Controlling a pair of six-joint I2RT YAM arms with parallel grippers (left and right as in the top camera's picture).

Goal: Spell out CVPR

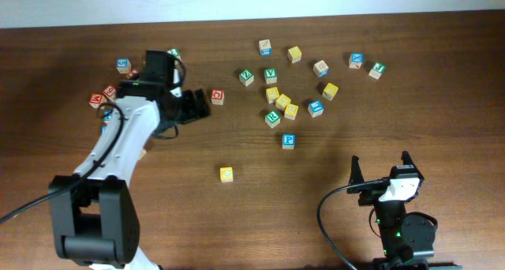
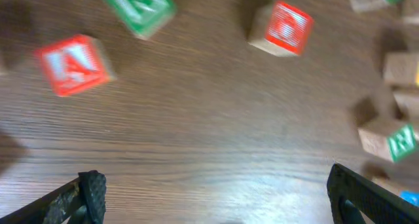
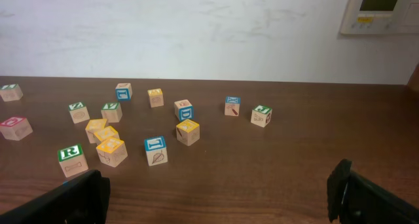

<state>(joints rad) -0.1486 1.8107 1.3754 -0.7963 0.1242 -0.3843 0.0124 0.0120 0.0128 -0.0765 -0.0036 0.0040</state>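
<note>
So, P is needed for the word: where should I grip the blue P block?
Pinch the P block across two opposite side faces, coming straight down from above. It sits flat and alone, with bare table on all sides, so either pair of faces works.

A dark wooden counter [image 1: 237, 223] is backed by a white wall [image 3: 196, 27]; 1 beige control panel [image 3: 383, 11] is mounted on that wall.

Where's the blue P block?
In the overhead view the blue P block sits on the table slightly right of centre, just nearer the robot than the green R block.
</note>
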